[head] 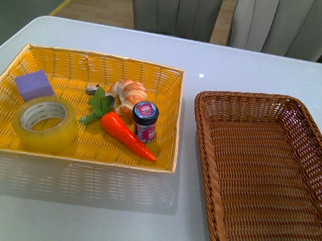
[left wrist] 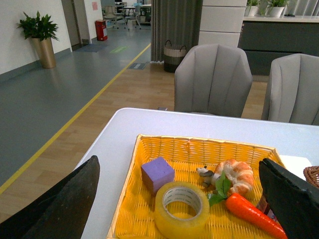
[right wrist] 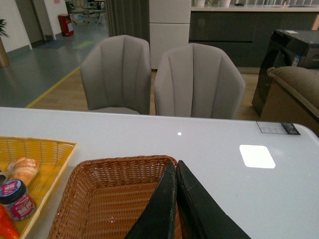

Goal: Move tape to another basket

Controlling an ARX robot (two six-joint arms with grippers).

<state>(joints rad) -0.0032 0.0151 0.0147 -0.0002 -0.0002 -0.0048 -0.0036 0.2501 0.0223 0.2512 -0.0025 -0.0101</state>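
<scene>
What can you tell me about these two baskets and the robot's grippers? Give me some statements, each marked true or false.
1. The wide yellowish translucent roll of packing tape lies in the bright yellow woven basket. True.
2. The dark-brown rectangular wicker basket holds a carrot. False: the orange carrot lies in the yellow basket.
3. The purple cube sits beside the tape. True.
4. The left gripper is clamped on the tape. False: its jaws stand wide open, holding nothing.
5. The right gripper is shut. True.

Glossy translucent tape (head: 45, 124); brown woven wicker basket (head: 268, 180); smooth white table (head: 239, 65).
</scene>
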